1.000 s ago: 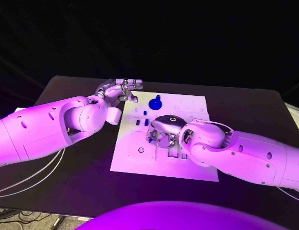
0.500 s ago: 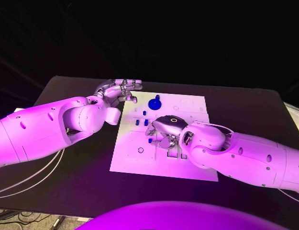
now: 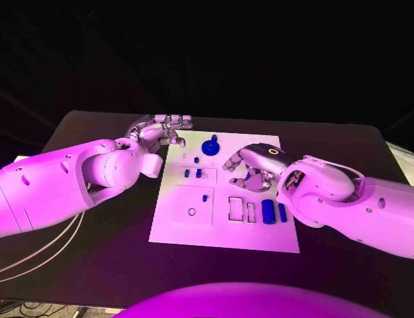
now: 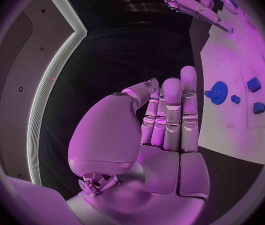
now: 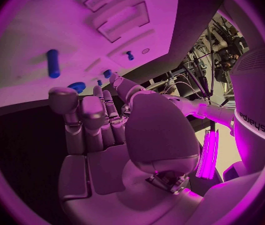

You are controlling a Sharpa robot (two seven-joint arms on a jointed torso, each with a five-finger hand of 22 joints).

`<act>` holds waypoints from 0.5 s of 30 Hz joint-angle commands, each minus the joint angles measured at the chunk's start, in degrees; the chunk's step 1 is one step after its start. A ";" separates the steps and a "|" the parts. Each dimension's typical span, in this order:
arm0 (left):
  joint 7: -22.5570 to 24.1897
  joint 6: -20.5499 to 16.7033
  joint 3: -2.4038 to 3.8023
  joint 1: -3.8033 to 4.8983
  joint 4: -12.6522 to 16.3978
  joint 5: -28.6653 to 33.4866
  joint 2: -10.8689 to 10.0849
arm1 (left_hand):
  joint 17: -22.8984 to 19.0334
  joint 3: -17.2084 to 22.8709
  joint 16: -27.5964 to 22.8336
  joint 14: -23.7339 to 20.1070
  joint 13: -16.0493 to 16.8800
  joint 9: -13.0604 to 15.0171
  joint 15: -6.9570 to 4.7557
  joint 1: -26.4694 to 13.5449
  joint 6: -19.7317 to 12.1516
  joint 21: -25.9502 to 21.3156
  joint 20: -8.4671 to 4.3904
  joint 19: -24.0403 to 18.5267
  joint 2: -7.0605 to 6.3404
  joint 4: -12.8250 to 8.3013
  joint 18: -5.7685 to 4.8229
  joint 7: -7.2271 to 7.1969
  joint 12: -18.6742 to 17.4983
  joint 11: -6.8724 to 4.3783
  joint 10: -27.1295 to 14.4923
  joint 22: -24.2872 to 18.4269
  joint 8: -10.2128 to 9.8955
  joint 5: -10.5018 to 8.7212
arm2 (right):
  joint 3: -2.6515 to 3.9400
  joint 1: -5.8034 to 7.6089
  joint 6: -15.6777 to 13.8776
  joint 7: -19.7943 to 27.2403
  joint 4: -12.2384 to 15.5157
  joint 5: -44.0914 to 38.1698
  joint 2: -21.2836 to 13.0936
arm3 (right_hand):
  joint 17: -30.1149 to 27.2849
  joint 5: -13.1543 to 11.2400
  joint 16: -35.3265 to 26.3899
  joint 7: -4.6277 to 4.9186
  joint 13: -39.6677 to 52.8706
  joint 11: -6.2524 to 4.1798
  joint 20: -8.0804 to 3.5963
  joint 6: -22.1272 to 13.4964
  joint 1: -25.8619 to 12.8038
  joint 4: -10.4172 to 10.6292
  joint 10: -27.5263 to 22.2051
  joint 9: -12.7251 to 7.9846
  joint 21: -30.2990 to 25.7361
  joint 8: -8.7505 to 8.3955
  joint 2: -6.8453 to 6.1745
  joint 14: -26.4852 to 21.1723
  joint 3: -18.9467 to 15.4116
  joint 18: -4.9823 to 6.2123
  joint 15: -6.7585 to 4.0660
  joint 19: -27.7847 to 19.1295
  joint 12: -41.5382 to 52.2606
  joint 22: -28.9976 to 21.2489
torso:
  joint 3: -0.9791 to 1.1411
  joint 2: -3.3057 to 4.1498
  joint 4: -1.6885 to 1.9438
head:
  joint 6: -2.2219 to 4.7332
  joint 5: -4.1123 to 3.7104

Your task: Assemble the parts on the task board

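In the head view the task board point(image 3: 221, 225) lies in the middle of the black table point(image 3: 102, 265). The left hand point(image 3: 165, 127) hovers at the board's far left corner, fingers loosely curled, holding nothing. The right hand point(image 3: 252, 165) hangs over the board's far half, empty, fingers apart. A blue gear part point(image 3: 213, 143) sits between the hands; two blue bar parts point(image 3: 267, 211) lie near the board's right edge. In the left wrist view the left hand's fingers point(image 4: 173, 110) stand straight and together, empty, with the gear part point(image 4: 218, 92) beyond them. In the right wrist view the right hand point(image 5: 101, 135) is released above the board point(image 5: 20, 80).
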 commanded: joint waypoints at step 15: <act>0.08 1.23 -0.06 -0.19 0.05 0.13 0.17 | -0.15 -0.35 -0.32 -0.39 -0.05 -0.06 -0.12 0.22 -0.27 -0.41 0.01 -0.32 0.47 -0.05 0.63 0.23 0.34 0.11 -0.51 -0.10 0.26 0.12 | -0.04 2.17 9.91 -2.73 -2.18 -3.86 -3.70 | -0.68 -0.01 -0.16 -1.28 -0.26 -0.07 -0.03 -1.11 0.46 -0.04 -3.61 -0.83 -0.67 -0.41 -1.07 0.36 -3.12 0.67 -0.37 0.46 -0.44 -0.95 | -0.08 0.03 0.11 | 0.52 -1.29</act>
